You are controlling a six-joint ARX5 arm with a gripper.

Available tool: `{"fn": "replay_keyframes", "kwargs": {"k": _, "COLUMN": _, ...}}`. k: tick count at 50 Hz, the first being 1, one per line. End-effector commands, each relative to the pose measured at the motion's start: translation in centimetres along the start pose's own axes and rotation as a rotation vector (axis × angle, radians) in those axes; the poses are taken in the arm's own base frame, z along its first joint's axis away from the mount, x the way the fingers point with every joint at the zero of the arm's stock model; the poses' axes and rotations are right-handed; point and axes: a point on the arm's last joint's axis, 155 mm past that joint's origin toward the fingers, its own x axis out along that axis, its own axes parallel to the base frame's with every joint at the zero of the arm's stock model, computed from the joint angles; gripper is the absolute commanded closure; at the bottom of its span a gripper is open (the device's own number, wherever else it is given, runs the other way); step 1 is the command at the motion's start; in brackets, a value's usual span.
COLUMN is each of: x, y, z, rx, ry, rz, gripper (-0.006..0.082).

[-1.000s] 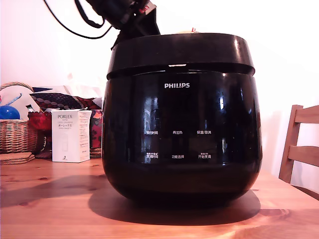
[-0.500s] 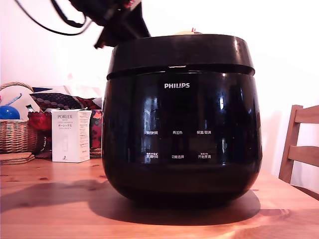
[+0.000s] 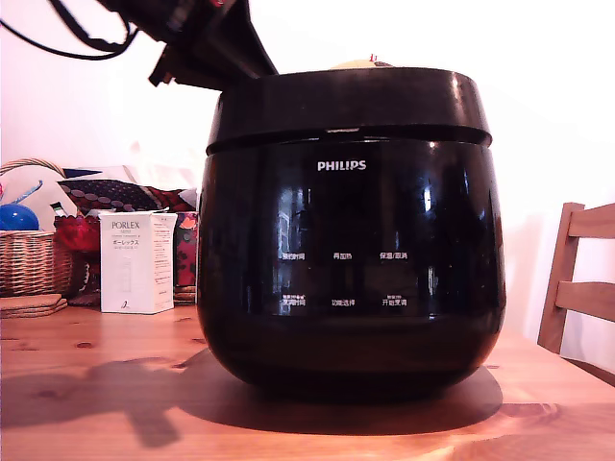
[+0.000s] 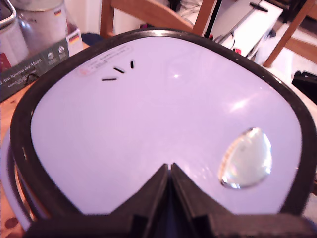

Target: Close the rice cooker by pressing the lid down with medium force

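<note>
The glossy black rice cooker (image 3: 351, 259) with its white PHILIPS logo fills the middle of the exterior view on the wooden table (image 3: 96, 384). Its lid (image 3: 346, 101) lies slightly ajar on the body, with a small gap between them. In the wrist view the lid (image 4: 148, 109) shows a shiny pale top with a clear oval bump. My gripper (image 3: 231, 48) hangs above the lid's rear edge at the exterior view's left. Its fingertips (image 4: 169, 167) are pressed together with nothing between them, just over the lid's surface.
A white PORLEX box (image 3: 136, 261) and a wicker basket (image 3: 29, 254) stand behind the cooker at the exterior view's left. A wooden chair (image 3: 577, 279) is at the right. Metal cans (image 4: 34, 20) and a green carton (image 4: 34, 64) sit beyond the cooker.
My gripper has shifted slightly toward the exterior view's left, still just over the lid's top. The lid has sunk slightly but is not yet shut.
</note>
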Motion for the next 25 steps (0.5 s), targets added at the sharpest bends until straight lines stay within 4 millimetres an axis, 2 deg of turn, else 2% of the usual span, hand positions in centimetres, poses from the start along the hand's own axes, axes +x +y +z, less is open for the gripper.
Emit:
{"fn": "replay_keyframes", "kwargs": {"k": 1, "x": 1.2, "y": -0.3, "z": -3.8, "rx": -0.029, "ry": 0.087, "rz": -0.004, "gripper": 0.0781}}
{"fn": "replay_keyframes", "kwargs": {"k": 16, "x": 0.4, "y": -0.9, "z": -5.7, "rx": 0.008, "ry": 0.044, "rz": 0.025, "gripper": 0.0781}}
{"fn": "replay_keyframes", "kwargs": {"k": 25, "x": 0.6, "y": -1.0, "z": -6.9, "rx": 0.010, "ry": 0.052, "rz": 0.026, "gripper": 0.0781}}
